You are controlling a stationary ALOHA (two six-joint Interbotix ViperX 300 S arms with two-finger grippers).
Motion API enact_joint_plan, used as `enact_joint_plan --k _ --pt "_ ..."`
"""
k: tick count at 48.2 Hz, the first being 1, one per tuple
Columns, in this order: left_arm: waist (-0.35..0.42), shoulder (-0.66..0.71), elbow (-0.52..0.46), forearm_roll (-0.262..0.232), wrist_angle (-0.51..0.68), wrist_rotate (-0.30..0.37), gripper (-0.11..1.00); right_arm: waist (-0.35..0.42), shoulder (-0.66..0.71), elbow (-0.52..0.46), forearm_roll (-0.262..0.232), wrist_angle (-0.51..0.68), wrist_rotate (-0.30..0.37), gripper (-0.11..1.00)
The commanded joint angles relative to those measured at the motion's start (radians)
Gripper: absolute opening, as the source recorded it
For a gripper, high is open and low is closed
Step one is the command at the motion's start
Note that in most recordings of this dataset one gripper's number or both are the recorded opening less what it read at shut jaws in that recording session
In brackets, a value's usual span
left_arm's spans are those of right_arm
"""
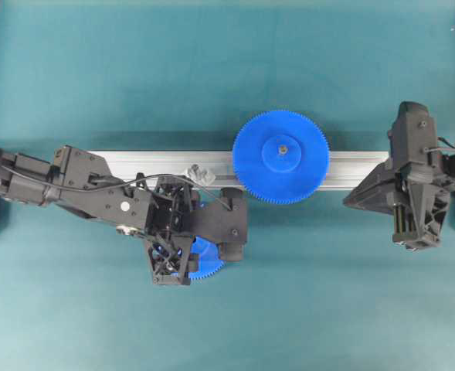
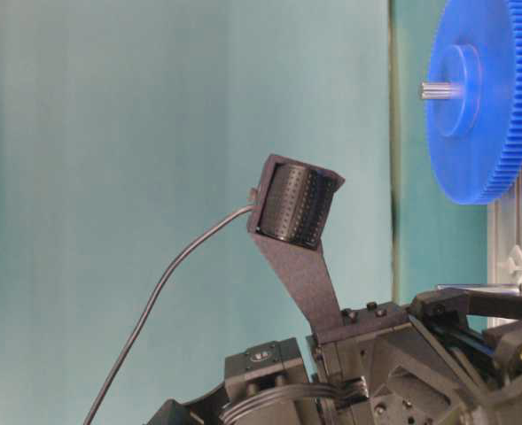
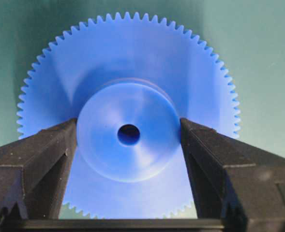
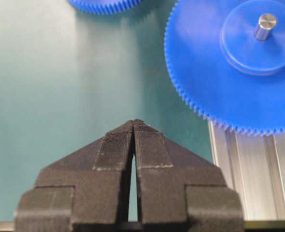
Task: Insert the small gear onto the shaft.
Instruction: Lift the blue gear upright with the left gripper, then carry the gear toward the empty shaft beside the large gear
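Small gear [image 3: 128, 121], a blue toothed disc with a raised round hub and a centre hole, lies flat on the teal table [image 1: 212, 69] just below the silver rail [image 1: 134, 164]; from overhead it is mostly hidden under the left gripper [image 3: 128, 137]; that gripper's 2 black fingers [image 3: 45, 150] straddle the hub, their tips at or just off its sides, so the jaws stand fairly wide and a firm grip cannot be confirmed; the step in hand appears to be the pick-up. The shaft [image 1: 199, 173], a short pin on a clear crinkly base, sits on the rail just above the gripper; the larger blue gear [image 1: 281, 157] occupies its own pin further right. Next, the hub needs a secure pinch, a lift, then its hole lined up over the thin pin. The right gripper [image 4: 133, 126] hovers well apart, jaws nearly together, holding nothing. No writing or brand is readable.
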Motion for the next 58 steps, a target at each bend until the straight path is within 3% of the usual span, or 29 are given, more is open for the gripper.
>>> enact_joint_plan --k 1,9,21,30,45,58 --pt "-0.005 -0.051 -0.040 0.002 0.000 0.002 0.71 0.003 -0.005 -0.006 0.000 -0.009 0.009 0.04" --pt "-0.005 -0.071 -0.089 0.000 0.060 0.002 0.71 0.003 -0.005 -0.006 0.000 -0.009 0.014 0.04" --pt "-0.005 -0.114 -0.189 0.002 0.241 0.014 0.71 0.003 -0.005 -0.003 0.000 -0.009 0.040 0.04" --pt "0.003 -0.166 -0.222 0.008 0.356 0.066 0.71 0.003 -0.006 -0.002 0.000 -0.009 0.040 0.04" --pt "0.120 -0.245 -0.204 0.005 0.354 0.118 0.71 0.003 -0.008 0.006 0.000 -0.017 0.040 0.04" --pt "0.183 -0.249 -0.166 0.008 0.328 0.209 0.71 0.003 -0.014 0.008 0.000 -0.020 0.040 0.04"
